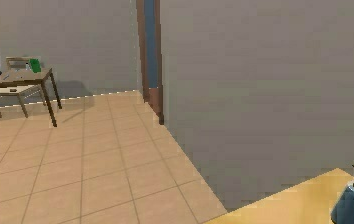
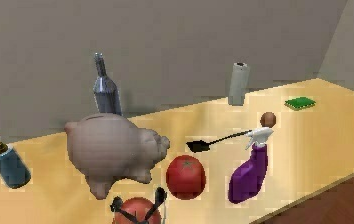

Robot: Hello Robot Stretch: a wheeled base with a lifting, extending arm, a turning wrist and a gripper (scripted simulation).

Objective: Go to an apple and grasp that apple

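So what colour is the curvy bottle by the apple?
Purple. The curvy bottle shows best in the arm side view.

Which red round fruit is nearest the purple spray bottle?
The upper red fruit, beside the purple spray bottle; the lower red fruit lies farther left.

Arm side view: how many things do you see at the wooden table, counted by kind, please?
Red round fruits: 2, upper red fruit, lower red fruit
Bottles: 3, grey bottle, blue pump bottle, purple spray bottle
Piggy bank: 1
Spatula: 1
Grey cylinder: 1
Green flat thing: 1
Brown round thing: 1
Total: 10
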